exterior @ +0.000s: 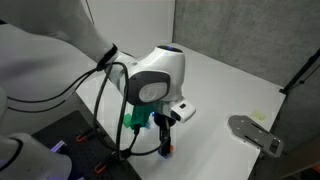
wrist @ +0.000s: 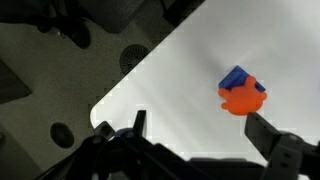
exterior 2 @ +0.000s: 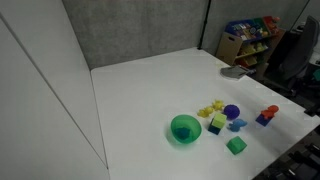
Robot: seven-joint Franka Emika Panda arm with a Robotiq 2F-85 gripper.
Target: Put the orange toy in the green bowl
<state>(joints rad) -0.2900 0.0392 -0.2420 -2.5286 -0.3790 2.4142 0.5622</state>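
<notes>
While the wrist view shows the orange toy [wrist: 240, 100] close up, lying on top of a blue block on the white table [wrist: 190, 70], an exterior view gives the orange toy [exterior 2: 269, 113] only as a small red speck near the table's edge, outermost of the toys. That exterior view alone shows the green bowl [exterior 2: 184, 129], upright and well apart from the toy, with yellow toys [exterior 2: 212, 110], a purple ball [exterior 2: 231, 112], a blue cube [exterior 2: 237, 124] and a green cube [exterior 2: 236, 146] lying between and beside them. The gripper [wrist: 200, 130] is spread wide, its fingers [wrist: 263, 130] holding nothing, short of the toy, with a rounded table corner [wrist: 100, 108] off to one side. The arm [exterior: 150, 80] appears only in an exterior view, where it covers what lies beneath; a green patch [exterior: 133, 118] behind it cannot be identified. A grey object [exterior: 255, 133] lies near the table's edge there. Packages on a shelf [exterior 2: 250, 35] carry print too small to read.
</notes>
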